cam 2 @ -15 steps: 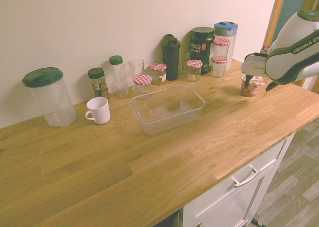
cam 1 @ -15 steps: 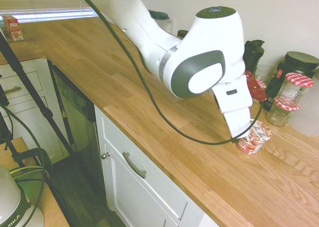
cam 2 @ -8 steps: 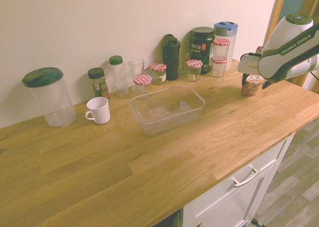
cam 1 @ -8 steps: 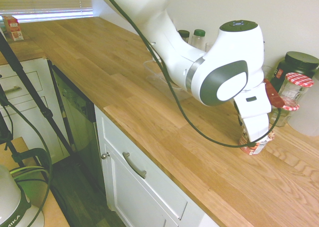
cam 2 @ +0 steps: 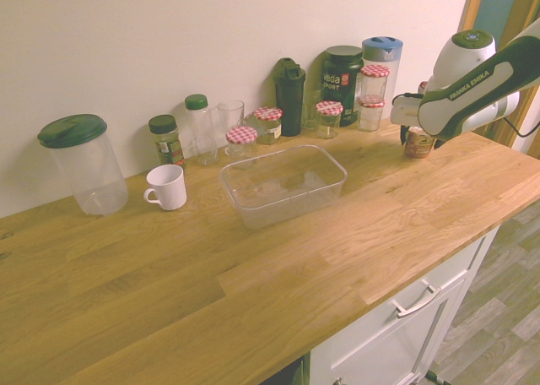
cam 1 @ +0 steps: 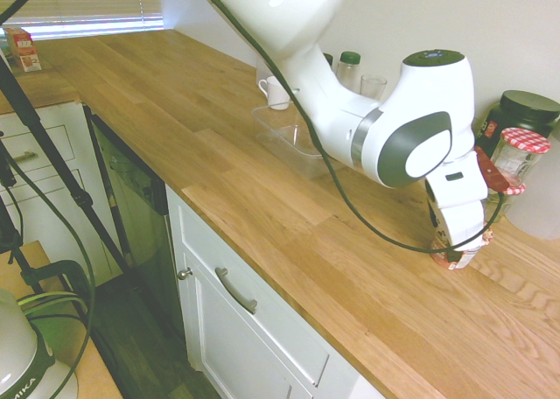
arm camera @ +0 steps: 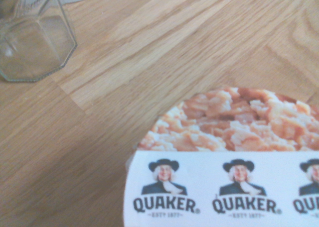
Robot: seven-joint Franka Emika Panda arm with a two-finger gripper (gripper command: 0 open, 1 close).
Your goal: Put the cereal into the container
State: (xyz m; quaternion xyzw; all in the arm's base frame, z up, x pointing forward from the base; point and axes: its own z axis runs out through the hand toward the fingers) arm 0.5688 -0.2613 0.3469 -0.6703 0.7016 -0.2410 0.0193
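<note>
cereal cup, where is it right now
In the second exterior view, the cereal cup stands on the wooden counter toward the right, right under the tool, to the right of the stacked jars with red-checkered lids.

Countertop (cam 2: pixel 278 292): wood, smooth, low sheen, with visible grain and joined strips.
Rectangular container (cam 2: pixel 285 192): clear plastic, smooth and glossy.
Cereal cup lid (arm camera: pixel 224 157): smooth, printed film or paper; which of the two cannot be told.
Octagonal jar (arm camera: pixel 37 43): clear glass, shiny, with faceted sides.
Mug (cam 2: pixel 167 187): white, smooth, lightly glossy.
Drawer handle (cam 1: pixel 235 290): metal, satin finish.
Cabinet front (cam 1: pixel 254 329): painted white, smooth.
Pitcher lid (cam 2: pixel 382 43): blue plastic, smooth.
</note>
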